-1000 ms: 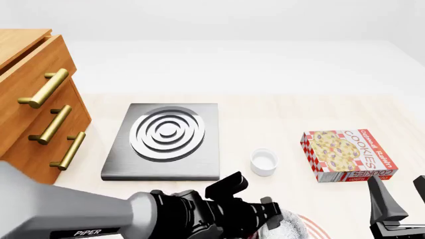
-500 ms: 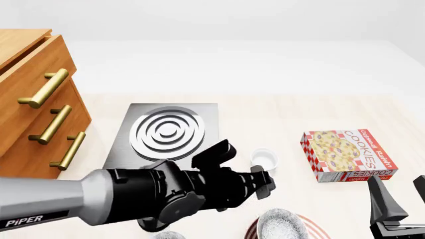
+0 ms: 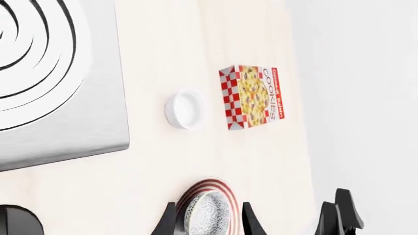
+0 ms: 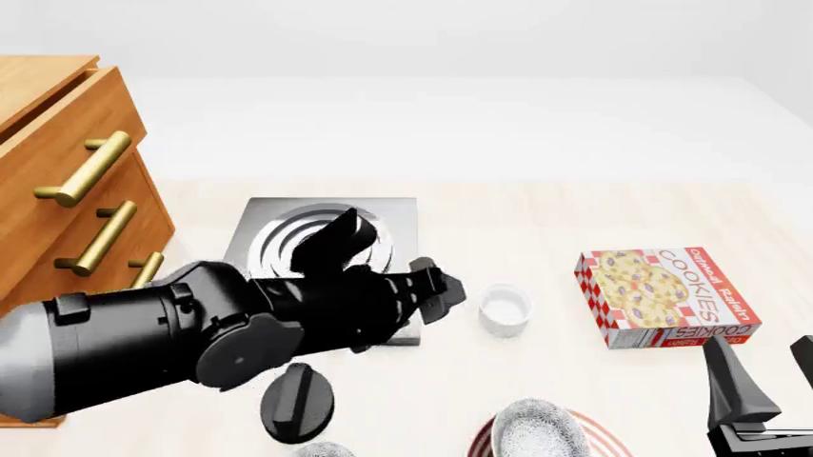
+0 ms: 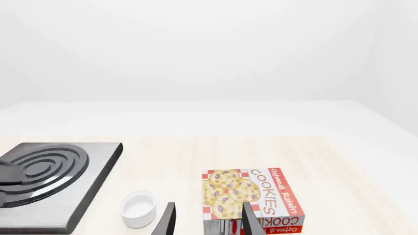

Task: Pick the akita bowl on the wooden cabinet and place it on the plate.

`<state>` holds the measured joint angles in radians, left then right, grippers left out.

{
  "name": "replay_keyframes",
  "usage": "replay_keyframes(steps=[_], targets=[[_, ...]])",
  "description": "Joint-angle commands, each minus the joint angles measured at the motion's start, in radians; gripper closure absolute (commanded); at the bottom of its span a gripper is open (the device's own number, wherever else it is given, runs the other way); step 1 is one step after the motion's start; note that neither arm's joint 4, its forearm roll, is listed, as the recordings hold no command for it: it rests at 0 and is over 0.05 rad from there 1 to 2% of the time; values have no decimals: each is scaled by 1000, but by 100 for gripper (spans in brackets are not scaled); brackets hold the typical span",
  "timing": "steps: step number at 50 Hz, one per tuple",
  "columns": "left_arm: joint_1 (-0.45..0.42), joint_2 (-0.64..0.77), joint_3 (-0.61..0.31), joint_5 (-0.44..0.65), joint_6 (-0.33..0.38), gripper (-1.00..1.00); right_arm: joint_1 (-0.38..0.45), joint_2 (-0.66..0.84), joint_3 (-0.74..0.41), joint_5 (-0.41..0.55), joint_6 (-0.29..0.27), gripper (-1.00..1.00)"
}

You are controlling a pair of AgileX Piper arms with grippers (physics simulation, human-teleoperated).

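The akita bowl [image 4: 539, 428], white with fine grey lace, stands upright on the red-ringed plate [image 4: 481, 440] at the table's near edge. My left gripper [image 4: 443, 286] is open and empty, raised above the stove's near right corner, up and to the left of the bowl. In the left wrist view the bowl [image 3: 209, 214] and plate rim [image 3: 203, 183] show far below between the open fingers [image 3: 167, 221]. My right gripper [image 4: 760, 367] hangs open and empty at the near right. The wooden cabinet [image 4: 57, 205] stands at the far left.
A grey square stove plate [image 4: 273, 314] lies beside the cabinet, partly behind my left arm. A small white cup [image 4: 505, 309] sits right of it, and a cookies box [image 4: 667, 297] lies further right. The right gripper [image 5: 209, 205] looks over the cup [image 5: 138, 208] and the box [image 5: 251, 196].
My left arm has risen and drawn back to the left, away from the bowl. The bowl stays on the plate. The right arm has not moved.
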<state>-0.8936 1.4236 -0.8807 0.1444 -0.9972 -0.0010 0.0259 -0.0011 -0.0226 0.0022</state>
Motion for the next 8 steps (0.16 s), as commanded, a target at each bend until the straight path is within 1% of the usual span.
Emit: replay_keyframes(steps=[1, 3, 4, 5, 7, 8], targets=[[38, -101, 52, 23, 41, -100, 0, 0, 0, 0, 0, -100], [46, -117, 63, 26, 42, -100, 0, 0, 0, 0, 0, -100], [45, -137, 68, 28, 58, -100, 0, 0, 0, 0, 0, -100], [48, -143, 77, 27, 54, -100, 0, 0, 0, 0, 0, -100], [23, -144, 71, 22, 79, -100, 0, 0, 0, 0, 0, -100], [35, -151, 89, 18, 66, -100, 0, 0, 0, 0, 0, -100]])
